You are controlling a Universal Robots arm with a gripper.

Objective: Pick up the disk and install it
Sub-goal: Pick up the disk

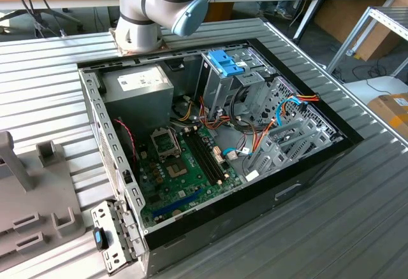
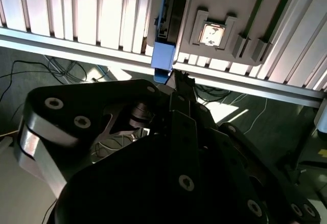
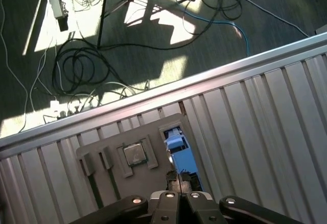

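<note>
Tool [image 2: 181, 81] is hovering just beside the blue end of the disk [image 2: 173, 14].
The disk is standing on edge in a slot of the grey fixture [image 2: 219, 4], near the edge of the tabletop [image 2: 76, 9]; whether the tool is apart or together I cannot tell. I am thinking a grip catching only the blue plastic end could tilt the disk, making it jam in the slot or slip off the edge.

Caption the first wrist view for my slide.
Gripper close to the disk, which sits in a slot of the grey holder on the ribbed metal table.
</note>
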